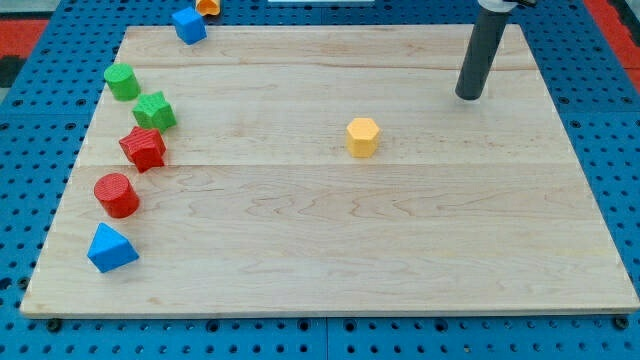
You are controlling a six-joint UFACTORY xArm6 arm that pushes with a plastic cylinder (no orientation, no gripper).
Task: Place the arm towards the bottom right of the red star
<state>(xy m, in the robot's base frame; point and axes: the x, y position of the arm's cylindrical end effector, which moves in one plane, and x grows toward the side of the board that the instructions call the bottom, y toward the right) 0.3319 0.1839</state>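
Note:
The red star point(143, 148) lies near the board's left edge, between a green star point(155, 110) above it and a red cylinder point(117, 195) below it. My tip point(468, 97) rests on the board at the view's upper right, far to the right of the red star and a little higher. It touches no block. The nearest block to it is a yellow hexagon point(363, 137), down and to its left.
A green cylinder point(122, 81) sits at the upper left, a blue cube point(189, 25) at the top edge with an orange block point(208, 6) just beyond it. A blue triangle point(110, 249) lies at the lower left. The wooden board point(330, 250) rests on a blue pegboard.

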